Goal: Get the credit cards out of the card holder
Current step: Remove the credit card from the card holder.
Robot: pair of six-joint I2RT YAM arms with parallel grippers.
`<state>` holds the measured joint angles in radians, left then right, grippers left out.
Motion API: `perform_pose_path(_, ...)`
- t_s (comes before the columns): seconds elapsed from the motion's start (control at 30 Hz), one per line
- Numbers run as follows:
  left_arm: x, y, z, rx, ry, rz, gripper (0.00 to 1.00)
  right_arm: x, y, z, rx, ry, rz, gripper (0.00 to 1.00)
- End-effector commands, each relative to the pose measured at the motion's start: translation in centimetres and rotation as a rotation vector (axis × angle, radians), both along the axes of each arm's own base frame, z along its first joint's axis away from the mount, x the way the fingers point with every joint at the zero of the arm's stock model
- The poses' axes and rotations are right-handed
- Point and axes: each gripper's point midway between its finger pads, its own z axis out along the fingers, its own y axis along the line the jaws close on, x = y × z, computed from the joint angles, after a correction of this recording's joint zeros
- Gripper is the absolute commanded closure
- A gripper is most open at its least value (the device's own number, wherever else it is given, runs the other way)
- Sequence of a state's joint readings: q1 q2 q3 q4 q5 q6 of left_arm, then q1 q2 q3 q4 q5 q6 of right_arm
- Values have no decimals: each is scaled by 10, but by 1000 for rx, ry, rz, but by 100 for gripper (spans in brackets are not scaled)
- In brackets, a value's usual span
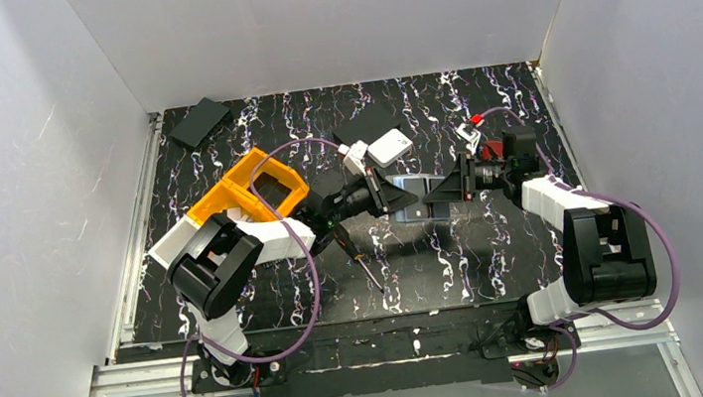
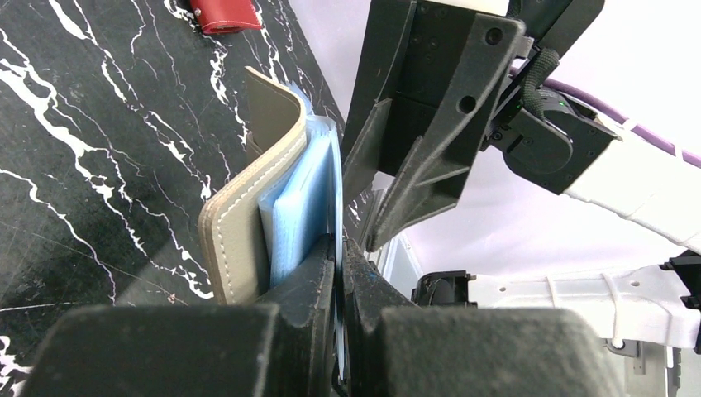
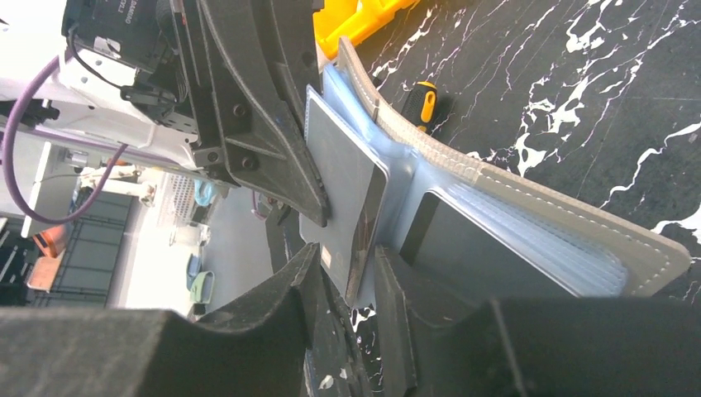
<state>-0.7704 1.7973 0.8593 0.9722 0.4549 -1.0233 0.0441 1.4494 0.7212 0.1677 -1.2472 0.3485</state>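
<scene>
The taupe card holder (image 1: pixel 418 201) hangs open above the table's middle between my two grippers. In the left wrist view its stitched cover (image 2: pixel 244 223) curves upward with pale blue pockets (image 2: pixel 302 198) inside. My left gripper (image 2: pixel 340 244) is shut on a thin pale edge of the card holder's inner flap. My right gripper (image 3: pixel 347 252) stands open, its fingers astride the lower edge of a grey credit card (image 3: pixel 339 182) that sticks out of the left pocket. A darker card (image 3: pixel 471 248) lies in the right pocket. Both grippers (image 1: pixel 389 197) (image 1: pixel 439 191) face each other.
An orange bin (image 1: pixel 252 195) sits beside the left arm, and a screwdriver (image 1: pixel 363 267) lies in front of it. A white square box (image 1: pixel 389 147) lies behind the holder. A flat black rectangle rests at the back left. A red object (image 1: pixel 492 149) lies by the right arm.
</scene>
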Motion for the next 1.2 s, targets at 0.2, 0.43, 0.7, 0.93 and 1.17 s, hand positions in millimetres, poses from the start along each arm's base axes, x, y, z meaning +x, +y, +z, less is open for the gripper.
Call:
perform_pose_path(0.2, -6, -18, 47, -128, -98, -38, 100, 6, -3, 9, 33, -19, 13, 80)
perform_pose_path(0.43, -5, -16, 35, -112, -65, -25, 92, 7, -5, 6, 36, -11, 13, 99)
perform_pose_path(0.7, -6, -9, 32, -101, -48, -11, 77, 11, -10, 5, 36, -10, -6, 99)
perform_pose_path(0.93, -2, 4, 34, -106, -32, 3, 76, 12, -14, 4, 34, -16, -19, 99)
perform_pose_path(1.17, -1, 6, 33, -117, -16, -8, 78, 13, -15, 2, 31, -15, -24, 99)
